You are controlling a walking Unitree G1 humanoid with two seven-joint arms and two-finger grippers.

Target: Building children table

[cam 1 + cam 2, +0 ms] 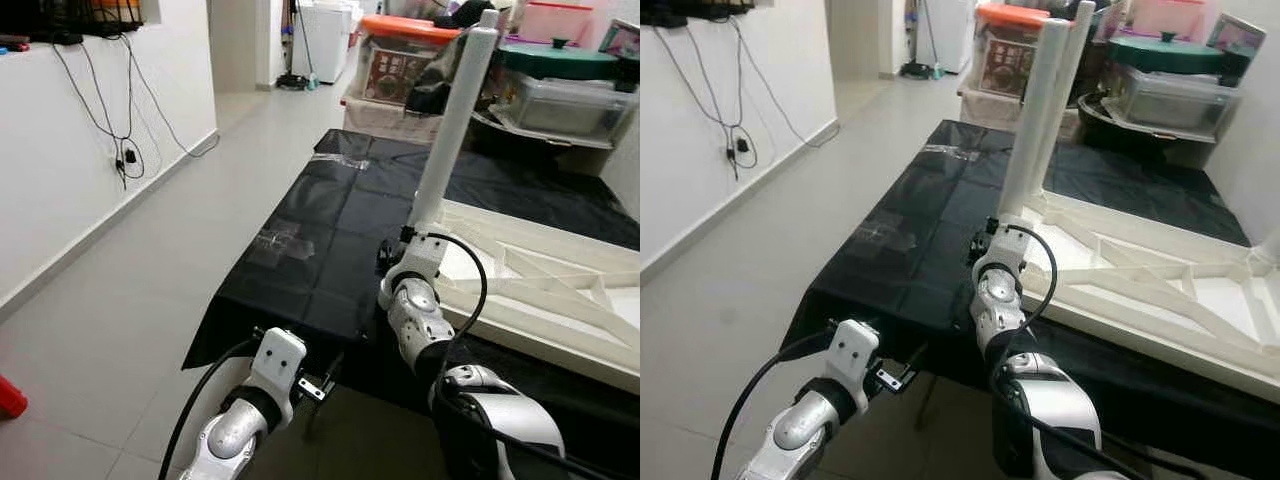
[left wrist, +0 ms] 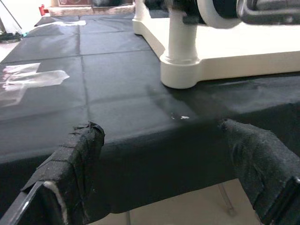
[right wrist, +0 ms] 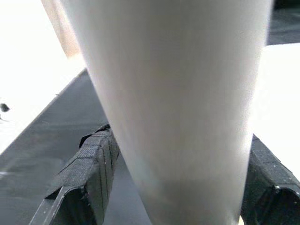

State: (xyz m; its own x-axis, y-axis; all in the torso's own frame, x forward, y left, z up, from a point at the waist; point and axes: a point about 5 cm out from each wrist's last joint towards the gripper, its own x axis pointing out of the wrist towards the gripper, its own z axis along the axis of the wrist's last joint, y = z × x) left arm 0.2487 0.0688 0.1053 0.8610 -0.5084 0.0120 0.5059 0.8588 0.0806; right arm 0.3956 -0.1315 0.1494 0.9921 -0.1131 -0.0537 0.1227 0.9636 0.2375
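Upturned white table [image 1: 1160, 290] lying on the black-covered bench [image 1: 320, 250]; one white leg [image 1: 452, 130] upright at its near corner. Right gripper [image 3: 178, 187] open round that leg's base — fingers [image 3: 91, 164] either side. Left gripper [image 2: 173, 168] spread wide, holding nothing, level with the bench's front edge.

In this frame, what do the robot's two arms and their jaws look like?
Both arms are glossy silver with rounded, segmented joints. The left arm ends in a white boxy wrist block, with a thick black cable running alongside. The right arm has a similar white wrist housing and a thin black cable looping over it. The left gripper and right gripper have long black fingers wrapped in woven, slightly frayed black fabric tape.
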